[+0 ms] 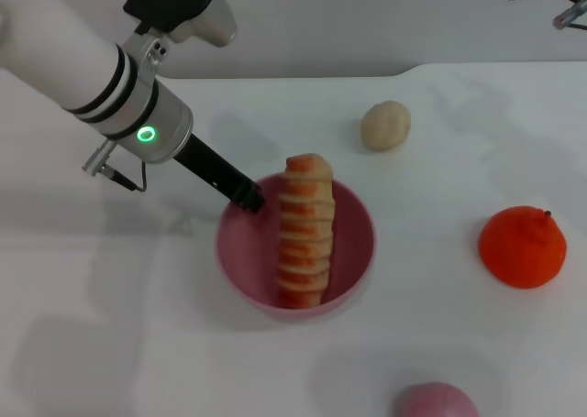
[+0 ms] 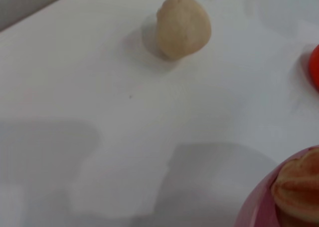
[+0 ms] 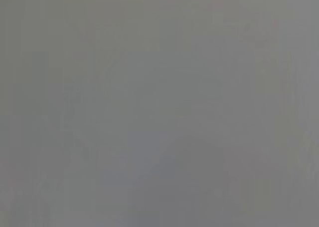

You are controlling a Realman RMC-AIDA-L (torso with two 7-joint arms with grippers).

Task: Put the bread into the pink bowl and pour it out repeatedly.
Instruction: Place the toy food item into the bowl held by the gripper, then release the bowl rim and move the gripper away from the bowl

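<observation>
Bread [image 1: 305,231] sits in the pink bowl [image 1: 240,252]; our left tool [image 1: 248,198] is at its upper-left rim, so we tip next.

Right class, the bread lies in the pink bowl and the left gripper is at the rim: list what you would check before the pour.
1. Bread inside the pink bowl, striped side up: ok.
2. Left gripper at the bowl's far-left rim: ok.
3. Grip on the rim closed and firm: cannot tell.
4. Bare table to the bowl's left for the bread to land: ok.
5. Beige bun and orange fruit apart from the bowl: ok.
6. Right gripper parked at the far right: ok.
</observation>
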